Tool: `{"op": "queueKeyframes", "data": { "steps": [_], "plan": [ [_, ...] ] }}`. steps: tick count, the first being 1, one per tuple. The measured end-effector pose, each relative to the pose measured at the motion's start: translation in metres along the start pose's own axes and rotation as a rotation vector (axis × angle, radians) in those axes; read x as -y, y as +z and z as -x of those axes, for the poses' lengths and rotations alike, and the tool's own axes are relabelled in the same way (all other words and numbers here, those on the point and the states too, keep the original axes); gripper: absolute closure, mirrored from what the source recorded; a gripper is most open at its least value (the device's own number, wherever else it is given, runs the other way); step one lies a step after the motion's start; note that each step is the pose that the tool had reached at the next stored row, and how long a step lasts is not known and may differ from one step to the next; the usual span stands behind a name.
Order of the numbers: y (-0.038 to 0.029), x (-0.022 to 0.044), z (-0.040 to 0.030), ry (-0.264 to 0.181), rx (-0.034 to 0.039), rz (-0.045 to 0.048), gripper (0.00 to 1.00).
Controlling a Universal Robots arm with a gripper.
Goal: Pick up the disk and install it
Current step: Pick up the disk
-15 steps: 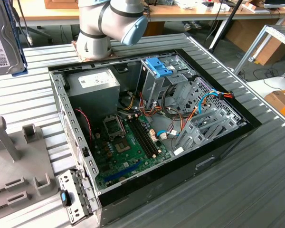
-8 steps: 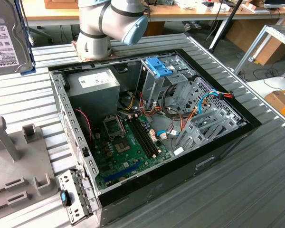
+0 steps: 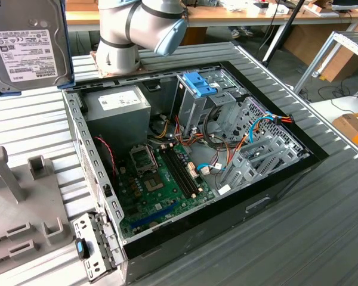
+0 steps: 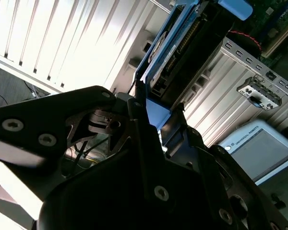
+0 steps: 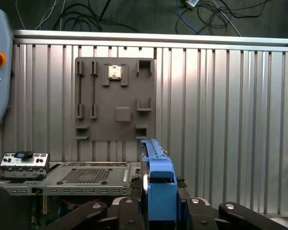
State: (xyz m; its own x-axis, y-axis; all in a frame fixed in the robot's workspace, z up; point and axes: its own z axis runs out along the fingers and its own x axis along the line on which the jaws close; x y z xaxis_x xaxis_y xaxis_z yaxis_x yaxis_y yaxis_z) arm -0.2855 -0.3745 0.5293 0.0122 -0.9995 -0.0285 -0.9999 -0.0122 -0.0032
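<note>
At the exterior view's far left, beyond the open black computer case [image 3: 268, 199]: flat silver rectangular disk [image 3: 25, 46] in bright blue plastic rails, held up above the ribbed metal desk [image 3: 328, 238]. Black fingers [image 4: 139, 115] pinching its blue end in the second wrist view. Beside the computer case, on the exterior view's left, a grey fixture plate [image 3: 24, 202]; at the case's near corner there, a grey metal bracket [image 3: 94, 247] with blue clip.

The disk [image 3: 25, 47], white-labelled and framed by blue rails, stands upright, clamped in the pincer [image 5: 158, 203].
</note>
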Motion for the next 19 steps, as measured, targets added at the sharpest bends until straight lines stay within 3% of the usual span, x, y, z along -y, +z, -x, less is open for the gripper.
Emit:
{"op": "queueKeyframes", "data": {
  "steps": [3,7,17,19],
  "plan": [
    [0.0000,0.0118,0.0003,0.000,0.0000,0.0001,0.64],
    [0.0001,0.0368,0.0006,0.000,0.0000,0.0000,0.64],
    [0.0001,0.0381,0.0006,0.000,0.0000,0.0000,0.64],
    [0.0001,0.0409,0.0005,0.000,0.0000,0.0000,0.64]
  ]
}}
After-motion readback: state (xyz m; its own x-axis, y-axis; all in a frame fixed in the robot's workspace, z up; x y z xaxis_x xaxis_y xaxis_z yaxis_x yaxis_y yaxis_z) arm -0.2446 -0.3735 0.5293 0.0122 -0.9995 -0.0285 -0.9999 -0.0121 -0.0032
